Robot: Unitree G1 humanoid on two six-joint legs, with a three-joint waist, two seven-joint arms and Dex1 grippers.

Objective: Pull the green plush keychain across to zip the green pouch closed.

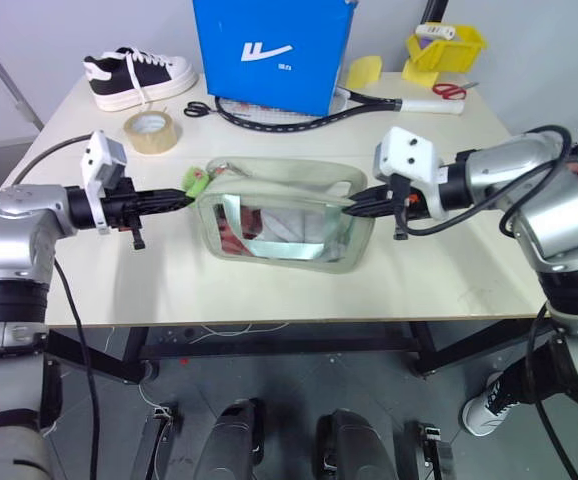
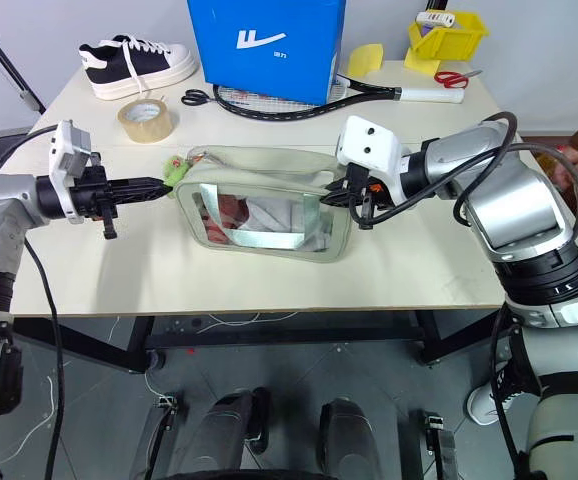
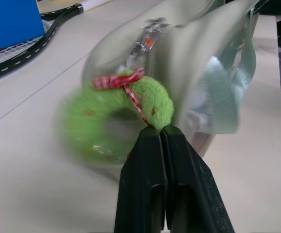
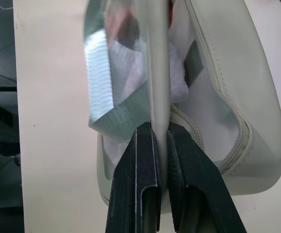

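Left eye view, read left to right. The left gripper (image 1: pixel 181 200) is seen at the pouch's left end, fingers pressed together on the edge of the keychain (image 1: pixel 198 184); the left wrist view confirms a pinch on the green plush just under its red-checked ribbon. The keychain is hung at the left end of the zip, beside the slider (image 3: pixel 149 40).

The pouch (image 1: pixel 284 222) is stood upright mid-table, clear window toward the robot, pale straps across it. The top opening is gaping along nearly its whole run; zip teeth are seen parted in the right wrist view. No closed stretch can be made out.

The right gripper (image 1: pixel 357 205) is clamped on the pouch's right end; in the right wrist view a fold of the top rim is held between the fingers (image 4: pixel 143 160), bracing the bag.

Judged state: both holds are set and the pull not yet begun. Left to do: the keychain to be drawn across to the right end while the pouch is held steady. A slip off the plush looks possible, as only its edge is pinched.
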